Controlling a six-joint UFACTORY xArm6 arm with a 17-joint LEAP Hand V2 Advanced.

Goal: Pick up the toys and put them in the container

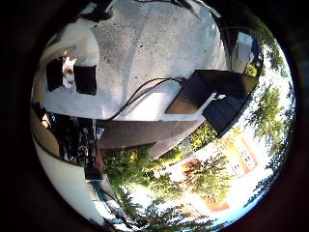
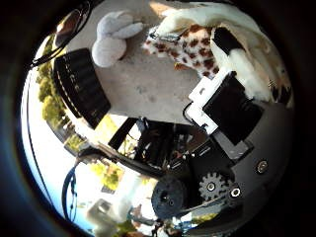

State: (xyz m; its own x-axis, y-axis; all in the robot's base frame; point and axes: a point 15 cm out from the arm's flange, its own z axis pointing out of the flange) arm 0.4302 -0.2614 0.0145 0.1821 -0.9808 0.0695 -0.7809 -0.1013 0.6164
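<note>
Two soft toys show from the palm, and the nearer one is right against the hand (image 2: 222, 106): a cream plush with brown spots (image 2: 192, 47), pressed close under the white and black finger parts. The fingers (image 2: 232, 111) bend over its spotted fur and seem to clasp it, though how firmly they close on it cannot be told, since the finger blocks cover much of the toy. Only its spotted flank is plain; its far end is cut off at the edge. In the little-finger side view the same toy is a white lump with a small spotted patch, between two black finger pads (image 1: 86, 79).

Just beyond it on the speckled concrete ground (image 2: 148, 86) lies a grey plush (image 2: 112, 39), rounded, with a paler limb reaching toward the spotted one; they look close, perhaps touching. Near the grey toy stands a black ribbed container (image 2: 81, 86), tilted in the view, only one wall of it showing.

Farther off on the concrete stands a dark open box or case (image 1: 212, 94), hard to identify. Beyond are green trees (image 1: 203, 179) and a pale building with an orange roof (image 1: 236, 154) under bright sky.
</note>
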